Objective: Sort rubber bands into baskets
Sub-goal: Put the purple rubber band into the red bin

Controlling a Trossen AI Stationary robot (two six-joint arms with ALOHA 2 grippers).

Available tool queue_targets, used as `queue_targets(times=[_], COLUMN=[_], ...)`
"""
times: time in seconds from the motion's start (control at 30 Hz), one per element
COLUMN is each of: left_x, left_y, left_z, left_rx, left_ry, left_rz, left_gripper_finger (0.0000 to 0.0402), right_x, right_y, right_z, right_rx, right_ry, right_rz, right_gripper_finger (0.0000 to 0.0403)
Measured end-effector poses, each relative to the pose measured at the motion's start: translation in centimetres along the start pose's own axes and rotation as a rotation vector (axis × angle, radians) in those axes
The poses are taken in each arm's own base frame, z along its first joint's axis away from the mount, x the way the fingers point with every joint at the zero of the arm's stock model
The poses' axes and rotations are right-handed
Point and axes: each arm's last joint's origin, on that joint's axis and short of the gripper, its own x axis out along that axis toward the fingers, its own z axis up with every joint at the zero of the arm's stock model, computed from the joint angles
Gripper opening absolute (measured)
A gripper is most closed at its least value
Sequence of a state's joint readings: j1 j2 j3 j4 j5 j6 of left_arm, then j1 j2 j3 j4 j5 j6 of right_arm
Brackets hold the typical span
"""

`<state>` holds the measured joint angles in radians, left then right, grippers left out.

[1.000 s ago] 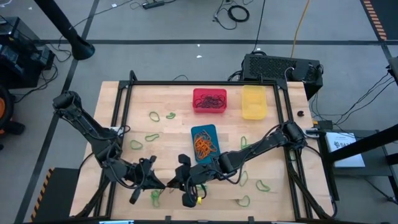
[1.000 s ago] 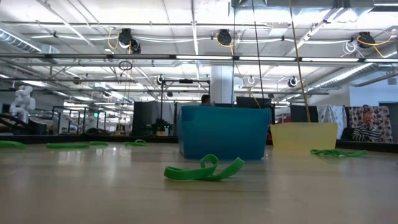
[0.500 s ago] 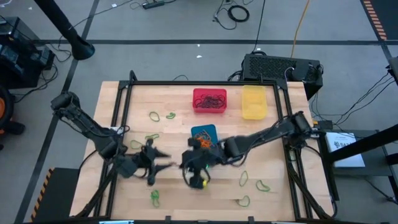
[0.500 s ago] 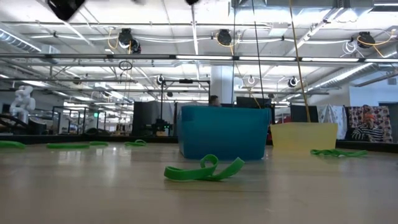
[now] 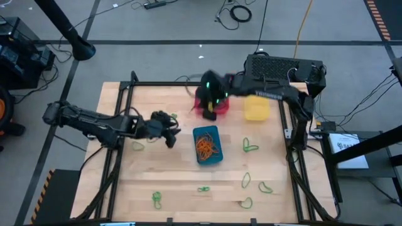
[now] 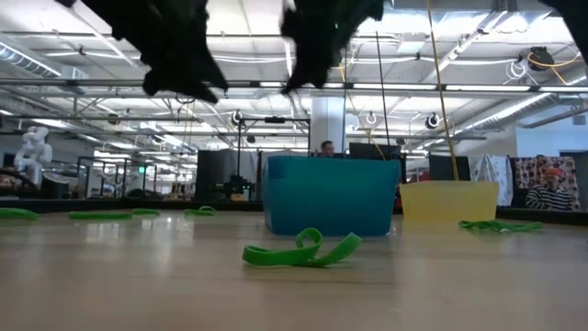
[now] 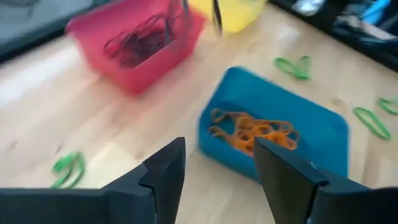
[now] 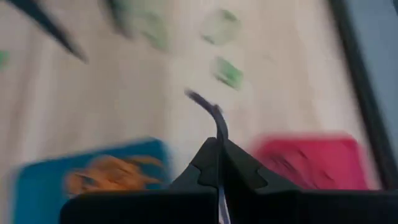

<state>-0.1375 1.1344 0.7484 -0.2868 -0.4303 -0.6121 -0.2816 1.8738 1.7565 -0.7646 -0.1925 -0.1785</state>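
Green rubber bands lay loose across the wooden table; at the left the left gripper hovered with its fingers apart and empty, just beside the blue basket of orange bands; to the right the right gripper hung over the red basket, fingers pinched together on a dark band. By my judgement a drop into red was in hand, needing the fingers to part above it; the yellow basket was partly hidden by the right arm, and motion blur obscured the band's shape.
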Motion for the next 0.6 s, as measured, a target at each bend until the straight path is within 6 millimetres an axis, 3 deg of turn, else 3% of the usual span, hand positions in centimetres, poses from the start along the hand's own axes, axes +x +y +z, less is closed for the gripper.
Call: queue_targets(times=[0.13, 0.27, 0.4, 0.6], left_x=[0.0, -0.7, -1.2, -1.0], left_y=[2.2, 4.0, 5.5, 7.8], left_z=[0.2, 0.3, 0.6, 1.0], left_rx=[-0.117, -0.155, -0.054, 0.066], left_ry=[0.076, 0.12, 0.146, 0.224], left_rz=[0.083, 0.167, 0.223, 0.269], left_gripper_finger=[0.0195, 0.0196, 0.0196, 0.0196], right_x=[-0.3, -0.6, 0.6, 3.5], right_y=[-5.4, -8.9, -10.8, -11.6], right_z=[-2.0, -3.5, -4.8, -6.4], right_rx=[0.102, 0.222, 0.34, 0.458], right_ry=[0.073, 0.101, 0.144, 0.233], right_rz=[-0.074, -0.124, -0.141, -0.129], right_gripper_finger=[0.0, 0.0, 0.0001, 0.0013])
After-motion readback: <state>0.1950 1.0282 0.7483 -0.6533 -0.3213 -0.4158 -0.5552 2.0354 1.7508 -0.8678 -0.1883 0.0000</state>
